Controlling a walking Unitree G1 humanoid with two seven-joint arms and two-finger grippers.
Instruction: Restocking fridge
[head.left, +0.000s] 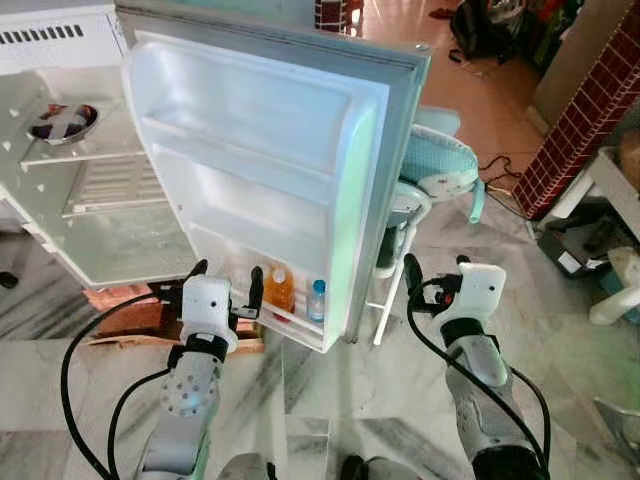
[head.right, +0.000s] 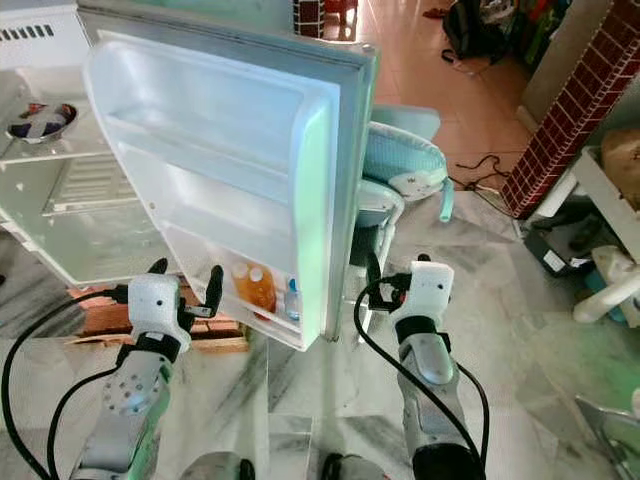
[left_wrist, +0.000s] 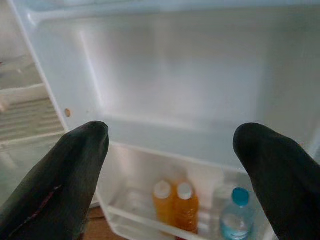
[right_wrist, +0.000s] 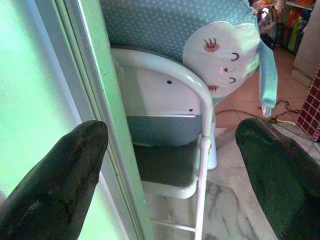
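Note:
The fridge door (head.left: 260, 150) stands wide open, its upper shelves bare. Its bottom shelf holds two orange juice bottles (left_wrist: 176, 207) side by side and a small water bottle (left_wrist: 236, 215) with a blue cap. My left gripper (head.left: 227, 272) is open with nothing in it, raised just in front of that bottom shelf, a little left of the juice bottles (head.left: 279, 290). Past the door's outer edge my right gripper (head.left: 436, 264) is also open and holds nothing, facing a white folding chair (right_wrist: 195, 150).
Inside the fridge body a bowl (head.left: 62, 122) sits on an upper shelf. The fridge rests on a wooden pallet (head.left: 130, 320). The chair with a teal cushion (head.left: 435, 165) stands behind the door. A brick pillar (head.left: 580, 110) and white clutter (head.left: 615, 290) crowd the right.

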